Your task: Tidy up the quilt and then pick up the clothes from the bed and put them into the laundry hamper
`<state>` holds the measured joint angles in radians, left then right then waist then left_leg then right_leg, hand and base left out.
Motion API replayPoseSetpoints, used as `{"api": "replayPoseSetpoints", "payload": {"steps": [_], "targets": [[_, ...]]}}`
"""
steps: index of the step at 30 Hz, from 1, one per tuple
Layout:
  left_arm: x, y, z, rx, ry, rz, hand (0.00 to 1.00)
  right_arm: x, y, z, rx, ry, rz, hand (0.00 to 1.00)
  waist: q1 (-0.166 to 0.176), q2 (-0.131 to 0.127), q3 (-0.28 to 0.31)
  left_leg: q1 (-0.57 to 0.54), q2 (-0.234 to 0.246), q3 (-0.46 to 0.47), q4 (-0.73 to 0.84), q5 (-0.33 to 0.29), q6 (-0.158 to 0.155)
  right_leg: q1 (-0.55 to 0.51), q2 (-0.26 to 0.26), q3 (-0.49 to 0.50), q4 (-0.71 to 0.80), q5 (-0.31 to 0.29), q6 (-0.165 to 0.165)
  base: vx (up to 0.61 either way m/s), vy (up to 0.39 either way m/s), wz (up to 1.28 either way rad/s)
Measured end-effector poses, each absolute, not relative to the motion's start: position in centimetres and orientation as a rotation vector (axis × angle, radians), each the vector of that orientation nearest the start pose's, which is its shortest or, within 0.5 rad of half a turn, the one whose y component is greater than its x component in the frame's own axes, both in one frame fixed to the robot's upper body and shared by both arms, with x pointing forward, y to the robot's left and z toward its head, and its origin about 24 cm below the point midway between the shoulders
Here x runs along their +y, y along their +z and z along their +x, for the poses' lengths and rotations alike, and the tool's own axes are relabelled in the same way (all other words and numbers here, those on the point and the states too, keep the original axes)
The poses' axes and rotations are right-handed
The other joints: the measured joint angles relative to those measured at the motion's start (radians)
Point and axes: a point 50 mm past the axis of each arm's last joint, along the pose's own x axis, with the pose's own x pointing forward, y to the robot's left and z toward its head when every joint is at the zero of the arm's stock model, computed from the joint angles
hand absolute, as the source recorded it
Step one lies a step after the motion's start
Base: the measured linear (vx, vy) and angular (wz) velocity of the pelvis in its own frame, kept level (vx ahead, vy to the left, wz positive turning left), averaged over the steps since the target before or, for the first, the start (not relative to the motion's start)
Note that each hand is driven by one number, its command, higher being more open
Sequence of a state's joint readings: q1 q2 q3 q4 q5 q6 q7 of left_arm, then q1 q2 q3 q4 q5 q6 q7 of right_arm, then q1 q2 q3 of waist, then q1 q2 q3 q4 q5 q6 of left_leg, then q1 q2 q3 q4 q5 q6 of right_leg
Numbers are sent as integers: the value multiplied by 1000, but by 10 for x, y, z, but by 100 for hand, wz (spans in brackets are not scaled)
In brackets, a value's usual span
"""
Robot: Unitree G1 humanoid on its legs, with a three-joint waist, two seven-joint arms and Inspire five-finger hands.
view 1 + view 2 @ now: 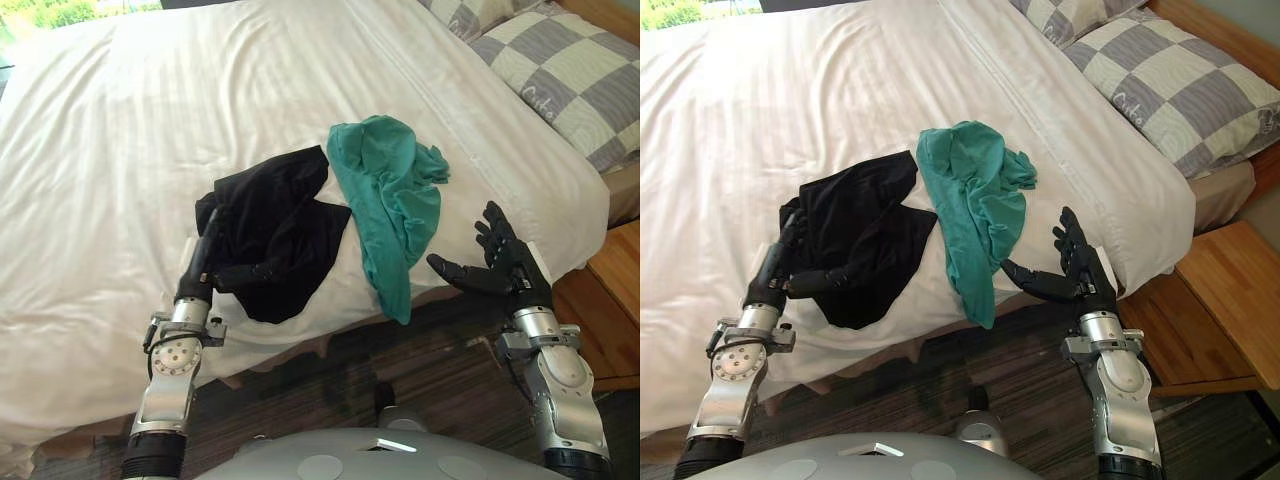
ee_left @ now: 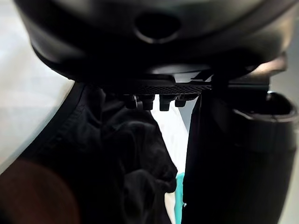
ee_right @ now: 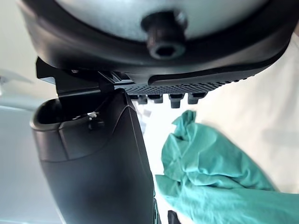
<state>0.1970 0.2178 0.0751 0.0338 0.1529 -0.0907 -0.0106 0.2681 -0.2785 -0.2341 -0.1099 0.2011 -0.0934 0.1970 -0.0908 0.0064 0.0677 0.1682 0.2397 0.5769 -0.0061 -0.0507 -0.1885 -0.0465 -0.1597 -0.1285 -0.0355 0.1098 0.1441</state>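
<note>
On the white quilt [image 1: 120, 150], near its edge, your left robot hand [image 1: 200, 270] lies open over the black garment [image 1: 285, 215], your right robot hand [image 1: 505, 265] open beside the teal garment [image 1: 385, 180]; gather deep folds before closing.

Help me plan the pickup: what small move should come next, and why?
Probably curl the left robot hand shut on the black garment: it lies open on that cloth, with its thumb spread across it. The right robot hand is open, apart from the teal garment.

Matt black cloth garment [image 1: 272, 232], crumpled teal cloth garment [image 1: 388, 190], smooth white quilt [image 1: 130, 130], wooden floor [image 1: 1230, 290]
</note>
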Motion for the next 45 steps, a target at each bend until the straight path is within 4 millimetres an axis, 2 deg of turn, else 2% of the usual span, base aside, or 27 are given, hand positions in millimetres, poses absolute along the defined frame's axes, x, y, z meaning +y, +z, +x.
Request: {"api": "replayPoseSetpoints", "payload": {"steps": [4, 5, 6, 8, 9, 10, 11, 13, 15, 18, 20, 27, 31, 34, 36, 39, 41, 43, 45], "targets": [[228, -7, 202, 250, 114, 538, 100, -248, 56, 193, -40, -39, -131, 100, -2, -1, -1, -6, 2, 28, -5, 3, -5, -28, 8, 26, 1, 6, 3, -44, -20, -19], [233, -6, 202, 261, 128, 632, 100, -247, 61, 193, -62, -31, -133, 100, -3, -3, -2, -22, 3, 31, -6, 5, -8, -46, 10, 29, 1, 9, 1, -74, -33, -17], [243, 1, 205, 252, 144, 815, 100, -245, 67, 196, -90, -15, -125, 100, -3, -5, -2, -43, 6, 39, -6, 9, -13, -74, 15, 38, 2, 16, -6, -66, -34, -16], [258, 14, 214, 233, 153, 978, 100, -244, 71, 200, -116, -4, -98, 100, -2, -10, 0, -71, 12, 47, -2, 14, -15, -107, 24, 49, 2, 22, -13, -66, -42, -15], [272, 33, 227, 202, 173, 1097, 100, -244, 79, 206, -153, 7, -77, 100, -3, -12, 11, -101, 15, 47, 1, 22, -14, -139, 27, 53, 4, 29, -15, -81, -50, -10], [274, 36, 230, 198, 177, 1113, 100, -245, 81, 207, -162, 9, -75, 100, -3, -12, 15, -107, 15, 47, 1, 23, -14, -146, 27, 54, 6, 30, -15, -87, -46, -6], [282, 50, 242, 187, 185, 1182, 0, -247, 93, 214, -210, 22, -72, 100, -4, -6, 42, -128, 15, 48, 3, 28, -10, -172, 27, 59, 14, 36, -21, -94, -19, -7], [291, 63, 251, 208, 167, 1216, 0, -251, 113, 218, -290, 39, -90, 100, -3, 8, 83, -152, 13, 52, 3, 36, -9, -202, 27, 78, 16, 44, -25, -86, -11, -9], [290, 69, 253, 208, 143, 1211, 0, -256, 136, 218, -371, 66, -133, 100, -10, 39, 125, -161, 16, 58, 2, 41, -7, -216, 33, 84, 15, 44, -25, -46, -16, -9], [288, 70, 252, 200, 133, 1206, 0, -260, 157, 216, -430, 97, -213, 100, -19, 77, 161, -161, 20, 65, 2, 42, -6, -219, 37, 88, 15, 44, -25, -23, -8, -6], [289, 70, 250, 191, 145, 1179, 0, -260, 161, 217, -440, 120, -236, 100, -21, 84, 173, -161, 22, 67, 1, 44, -6, -220, 39, 91, 15, 44, -24, -39, -1, -3], [294, 92, 257, 141, 80, 1131, 0, -250, 170, 218, -473, 175, -271, 100, -20, 61, 193, -184, 29, 30, -8, 67, -10, -219, 41, 58, 14, 45, -23, -49, -2, 14], [293, 96, 265, 124, 20, 1006, 0, -231, 168, 240, -417, 188, -372, 100, -3, 60, 193, -193, 33, -7, -19, 82, -5, -209, 39, 24, 13, 44, -24, -2, -9, 21], [290, 95, 272, 106, -7, 880, 0, -224, 153, 261, -313, 186, -398, 100, 22, 54, 198, -193, 34, -36, -19, 88, 3, -186, 35, -3, 11, 42, -26, -4, -3, 29], [282, 94, 280, 67, -22, 772, 0, -226, 136, 274, -207, 169, -373, 100, 46, 38, 208, -197, 36, -66, -18, 92, 6, -163, 32, -33, 6, 40, -29, -12, 4, 39], [274, 103, 291, -27, -35, 688, 0, -227, 114, 288, -85, 107, -357, 100, 76, -19, 236, -229, 42, -113, -5, 98, 5, -140, 30, -76, -20, 40, -29, -26, -3, 41], [270, 111, 296, -78, -46, 685, 0, -230, 105, 296, -41, 46, -347, 100, 92, -47, 250, -248, 52, -136, 6, 100, 2, -140, 35, -94, -20, 39, -30, -19, -22, 33], [267, 119, 299, -122, -54, 688, 0, -233, 105, 302, -35, -3, -348, 100, 103, -70, 261, -256, 56, -146, 7, 102, 1, -140, 37, -103, -20, 39, -31, -13, -14, 18], [264, 125, 304, -150, -58, 687, 0, -241, 101, 311, -3, -83, -371, 100, 112, -103, 267, -271, 60, -161, 19, 102, 1, -139, 38, -114, -20, 39, -32, -21, -1, 13]]}}
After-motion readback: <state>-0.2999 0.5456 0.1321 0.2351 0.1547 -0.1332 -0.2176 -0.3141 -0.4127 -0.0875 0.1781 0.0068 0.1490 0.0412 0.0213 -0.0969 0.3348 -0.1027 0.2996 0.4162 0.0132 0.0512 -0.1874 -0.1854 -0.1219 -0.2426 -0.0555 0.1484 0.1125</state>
